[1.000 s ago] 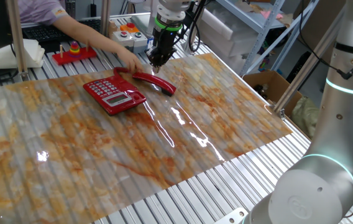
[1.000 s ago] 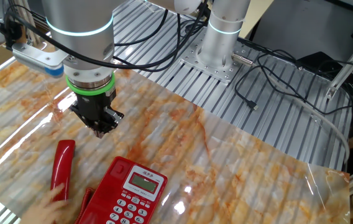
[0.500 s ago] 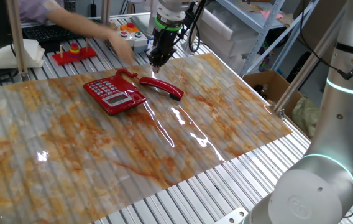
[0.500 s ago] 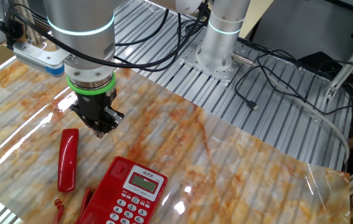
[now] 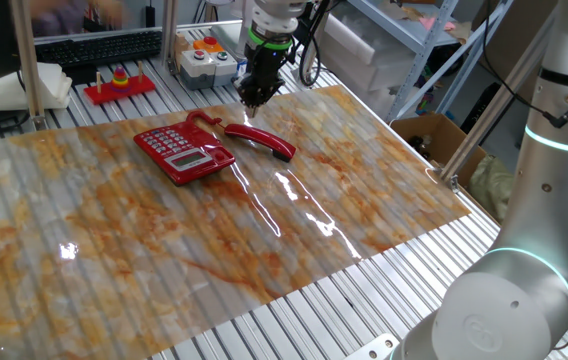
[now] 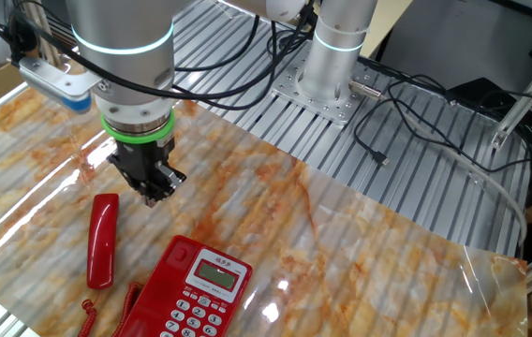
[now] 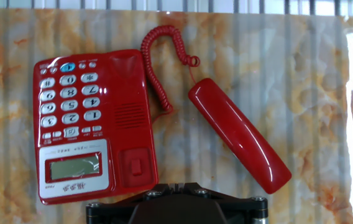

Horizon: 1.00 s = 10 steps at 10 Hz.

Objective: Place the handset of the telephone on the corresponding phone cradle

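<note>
Our gripper hangs above the mat, jaws fully closed, carrying nothing. The handset lies off the telephone, just beside it and skewed away from the phone cradle. Risks we see: glossy curved plastic slipping between the fingers; the coiled cord tugging the base; a crooked landing across the keypad.

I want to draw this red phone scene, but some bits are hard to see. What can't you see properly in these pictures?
- Gripper fingertips: hand view, cut off by the bottom edge.
- Telephone keypad's near end: the other fixed view, cut off by the bottom edge.
- Display writing: hand view, too small to read.
- Handset underside: face down in every view.
- Person at the top left: one fixed view, blurred.
</note>
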Available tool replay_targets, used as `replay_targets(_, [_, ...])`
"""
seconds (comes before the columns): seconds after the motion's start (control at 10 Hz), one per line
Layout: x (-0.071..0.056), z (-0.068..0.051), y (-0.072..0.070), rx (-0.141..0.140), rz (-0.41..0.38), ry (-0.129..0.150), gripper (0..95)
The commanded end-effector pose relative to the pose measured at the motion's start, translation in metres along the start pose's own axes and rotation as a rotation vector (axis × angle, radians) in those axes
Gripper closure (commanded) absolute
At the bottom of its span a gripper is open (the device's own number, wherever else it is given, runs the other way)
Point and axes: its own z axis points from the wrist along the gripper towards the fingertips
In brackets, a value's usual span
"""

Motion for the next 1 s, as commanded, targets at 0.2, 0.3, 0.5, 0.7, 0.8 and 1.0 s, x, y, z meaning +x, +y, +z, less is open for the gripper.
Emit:
replay_targets(0.2, [0.0017, -0.0054, -0.001, -0.002, -0.041, -0.008, 95.0])
replay_targets(0.3, [0.0017, -0.0064, -0.0006, -0.005, -0.053, -0.008, 95.0])
replay_targets(0.5, [0.0015, -0.0068, 0.0002, -0.013, -0.085, -0.005, 95.0])
replay_targets(0.7, [0.0015, -0.0066, 0.0003, -0.013, -0.106, -0.004, 95.0])
replay_targets(0.8, [0.0015, -0.0065, 0.0003, -0.013, -0.119, -0.004, 95.0])
replay_targets(1.0, [0.0015, -0.0065, 0.0003, -0.013, -0.124, -0.005, 95.0])
